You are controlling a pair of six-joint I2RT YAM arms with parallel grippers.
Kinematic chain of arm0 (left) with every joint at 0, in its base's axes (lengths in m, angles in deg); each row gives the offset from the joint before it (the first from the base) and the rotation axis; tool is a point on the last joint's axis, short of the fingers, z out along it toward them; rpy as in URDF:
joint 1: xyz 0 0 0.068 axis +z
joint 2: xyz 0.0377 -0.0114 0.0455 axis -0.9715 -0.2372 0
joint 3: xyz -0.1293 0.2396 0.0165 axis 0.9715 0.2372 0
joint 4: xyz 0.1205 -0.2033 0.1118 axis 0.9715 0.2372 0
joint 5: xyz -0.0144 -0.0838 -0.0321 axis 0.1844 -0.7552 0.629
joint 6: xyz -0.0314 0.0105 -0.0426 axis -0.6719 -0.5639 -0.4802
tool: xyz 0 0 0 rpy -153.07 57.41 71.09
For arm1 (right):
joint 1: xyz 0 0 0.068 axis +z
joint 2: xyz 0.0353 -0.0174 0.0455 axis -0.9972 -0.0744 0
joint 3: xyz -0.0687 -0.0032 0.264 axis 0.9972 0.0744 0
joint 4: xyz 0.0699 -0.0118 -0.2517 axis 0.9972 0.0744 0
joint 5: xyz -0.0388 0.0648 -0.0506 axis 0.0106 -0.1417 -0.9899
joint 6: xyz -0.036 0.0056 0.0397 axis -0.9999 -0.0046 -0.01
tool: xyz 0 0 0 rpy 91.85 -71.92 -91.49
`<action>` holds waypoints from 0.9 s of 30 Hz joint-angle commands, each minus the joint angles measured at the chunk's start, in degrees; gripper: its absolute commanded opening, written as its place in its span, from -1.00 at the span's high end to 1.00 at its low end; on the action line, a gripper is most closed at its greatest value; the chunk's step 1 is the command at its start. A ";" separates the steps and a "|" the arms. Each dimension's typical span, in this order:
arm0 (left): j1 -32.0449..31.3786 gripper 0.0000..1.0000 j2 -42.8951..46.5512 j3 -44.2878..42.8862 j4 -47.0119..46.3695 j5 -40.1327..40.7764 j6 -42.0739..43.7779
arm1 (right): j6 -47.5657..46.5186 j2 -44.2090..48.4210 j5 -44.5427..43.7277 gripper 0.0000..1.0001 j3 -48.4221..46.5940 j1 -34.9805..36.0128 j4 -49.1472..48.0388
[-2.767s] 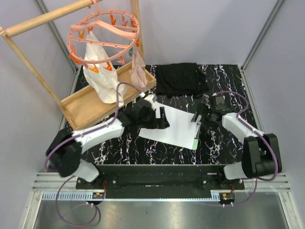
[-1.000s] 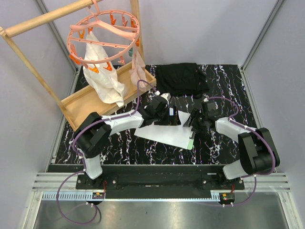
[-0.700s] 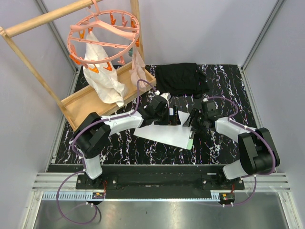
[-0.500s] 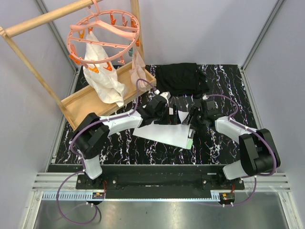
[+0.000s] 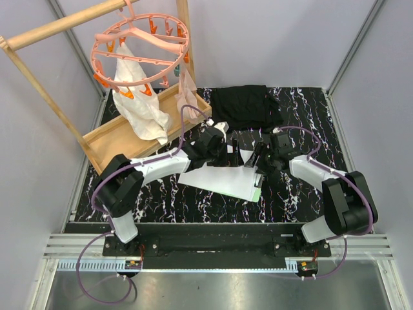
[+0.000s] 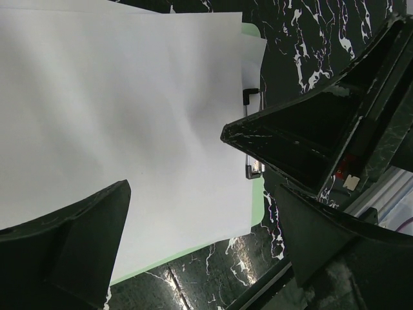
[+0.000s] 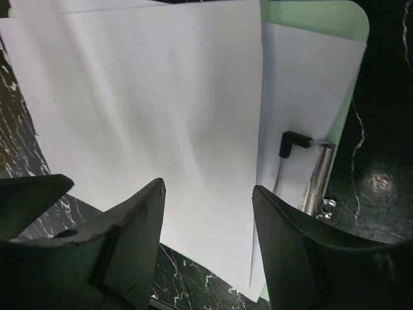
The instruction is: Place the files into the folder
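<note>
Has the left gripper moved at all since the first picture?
Yes. The left gripper has swung to the right and a little away from the arm bases, so it now sits closer to the black cloth than it did at first.

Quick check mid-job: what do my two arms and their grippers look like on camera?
The left arm and right arm have white shells and black joints, with a thin purple cable looping along each. The left gripper and right gripper are black, with broad wedge-shaped fingers.
</note>
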 commanded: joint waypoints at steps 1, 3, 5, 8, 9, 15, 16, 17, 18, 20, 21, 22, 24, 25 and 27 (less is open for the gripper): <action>0.42 -0.97 0.34 -0.50 -2.28 -0.81 0.61 | -0.51 2.50 -4.57 -0.32 -1.65 0.56 4.85; 0.42 -0.97 -0.54 -1.29 -2.37 -1.52 0.26 | -0.78 3.38 -5.63 -0.29 -0.69 0.56 5.47; 0.42 -0.96 -1.86 -1.99 -2.46 -1.43 0.17 | -0.95 3.38 -5.54 -0.11 -0.24 0.56 5.38; 0.69 -0.97 -3.79 -2.87 -2.28 -1.52 0.17 | -1.13 2.07 -4.40 0.09 -0.15 0.65 4.33; 0.86 -0.96 -4.15 -2.96 -2.28 -1.69 0.00 | -1.04 1.54 -4.23 0.14 -0.15 0.56 3.63; 1.13 -0.96 -5.38 -1.73 -3.07 -1.78 -0.27 | -0.60 0.66 -6.33 0.24 0.37 0.56 3.63; 1.13 -0.96 -5.81 -1.64 -2.99 -1.69 -0.27 | -0.77 0.57 -6.51 0.24 0.46 0.56 3.54; 1.13 -0.96 -5.99 -1.55 -2.90 -1.78 -0.36 | -0.78 0.31 -6.68 0.24 0.55 0.56 3.54; 1.21 -0.96 -6.26 -1.47 -3.07 -1.87 -0.53 | -0.69 0.13 -6.77 0.24 0.64 0.56 3.71; 1.22 -0.96 -6.78 -1.12 -3.42 -2.13 -0.88 | -0.78 -0.22 -7.04 0.23 0.81 0.56 3.63; 1.22 -0.96 -6.96 -0.85 -3.69 -2.22 -0.97 | -0.69 -0.22 -7.30 0.23 0.99 0.56 3.71; 1.22 -0.96 -6.96 -0.42 -4.12 -2.22 -1.06 | -0.86 -0.22 -7.47 0.23 1.08 0.56 3.71; 1.22 -0.96 -6.96 -0.32 -4.22 -2.22 -1.06 | -0.95 -0.39 -8.00 0.20 1.16 0.56 3.80; 1.22 -0.96 -7.05 -0.15 -4.22 -2.22 -1.06 | -1.04 -0.48 -8.09 0.20 1.16 0.56 3.72; 1.30 -0.96 -6.96 0.03 -4.30 -2.13 -1.06 | -1.13 -1.18 -7.65 0.19 1.16 0.56 3.10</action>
